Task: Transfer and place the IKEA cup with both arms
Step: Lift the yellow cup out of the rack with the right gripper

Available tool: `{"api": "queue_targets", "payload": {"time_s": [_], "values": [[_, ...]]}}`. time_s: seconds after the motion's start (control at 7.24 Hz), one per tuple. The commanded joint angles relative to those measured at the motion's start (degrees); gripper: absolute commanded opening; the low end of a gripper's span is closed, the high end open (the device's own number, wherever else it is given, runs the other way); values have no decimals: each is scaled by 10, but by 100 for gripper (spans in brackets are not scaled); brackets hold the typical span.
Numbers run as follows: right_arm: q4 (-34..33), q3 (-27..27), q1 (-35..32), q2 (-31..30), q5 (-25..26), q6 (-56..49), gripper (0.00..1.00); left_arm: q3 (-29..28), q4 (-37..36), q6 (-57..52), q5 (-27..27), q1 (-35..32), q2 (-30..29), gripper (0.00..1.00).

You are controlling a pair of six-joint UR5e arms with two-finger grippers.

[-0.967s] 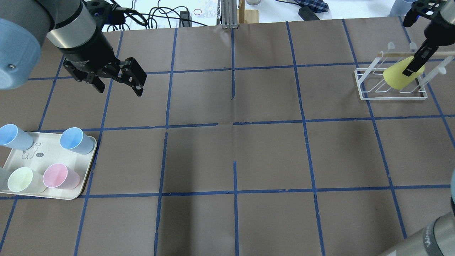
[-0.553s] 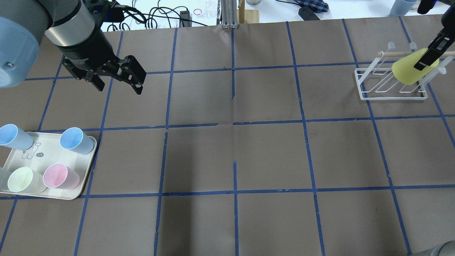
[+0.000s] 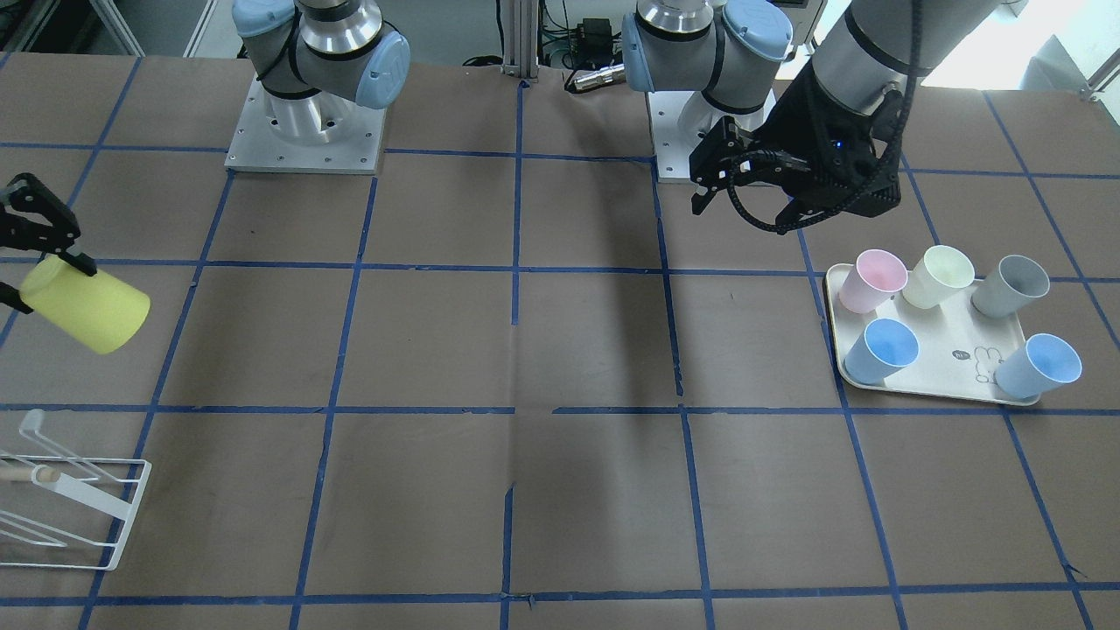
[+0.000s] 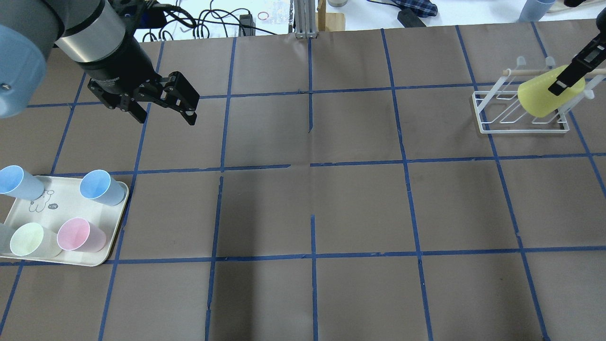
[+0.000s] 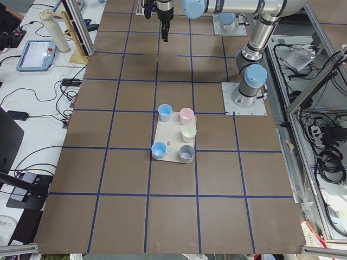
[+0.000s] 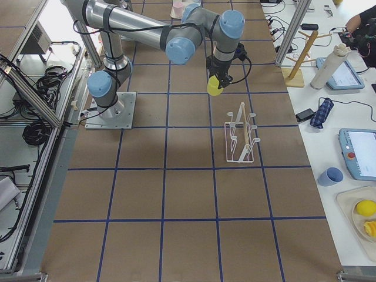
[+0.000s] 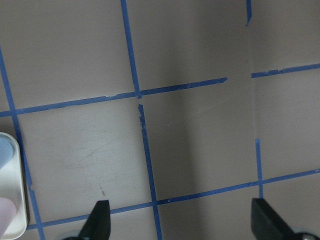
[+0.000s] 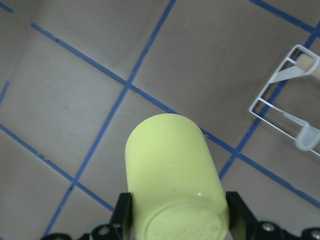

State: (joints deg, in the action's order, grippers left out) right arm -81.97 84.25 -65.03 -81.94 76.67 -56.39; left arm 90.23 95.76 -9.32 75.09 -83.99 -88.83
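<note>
The bright yellow IKEA cup (image 4: 542, 99) hangs tilted in the air over the white wire rack (image 4: 521, 124) at the table's far right. My right gripper (image 4: 563, 80) is shut on the cup's closed end, with the jaws on both sides of the cup (image 8: 172, 165) in the right wrist view. The front-facing view shows the cup (image 3: 83, 306) clear of the rack (image 3: 79, 499). My left gripper (image 4: 166, 118) is open and empty, above the table beyond the tray. The left wrist view shows only bare table between its fingertips (image 7: 98, 220).
A cream tray (image 4: 71, 203) at the near left holds two light-blue cups (image 4: 102, 187), a pink cup (image 4: 78, 234), a pale cream cup (image 4: 28, 239) and a grey cup (image 3: 1011, 284). Cables and tools lie beyond the table's far edge.
My right gripper has lifted the yellow cup up and a little to the left, off the rack. My left gripper has shifted slightly to the right.
</note>
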Motion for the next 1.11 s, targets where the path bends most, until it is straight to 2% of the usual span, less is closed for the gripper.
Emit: {"api": "queue_targets", "payload": {"time_s": [0.0,0.14,0.28,0.41,0.55,0.83,0.97], "values": [[127,2,-3,-2,-107,21,34,1,64,-2,-129,65,1,100],[197,4,-3,-2,-158,17,34,4,97,-2,-215,86,0,100],[250,4,-4,-2,-205,23,34,21,112,-1,-275,94,-1,100],[308,5,-4,3,-247,25,34,56,147,9,-379,109,0,100],[355,5,-4,4,-286,28,34,92,157,2,-456,114,1,100],[457,6,-4,4,-407,27,34,149,151,-4,-526,100,-12,100],[478,7,-4,4,-440,23,34,161,151,-4,-589,74,-19,100]]}}
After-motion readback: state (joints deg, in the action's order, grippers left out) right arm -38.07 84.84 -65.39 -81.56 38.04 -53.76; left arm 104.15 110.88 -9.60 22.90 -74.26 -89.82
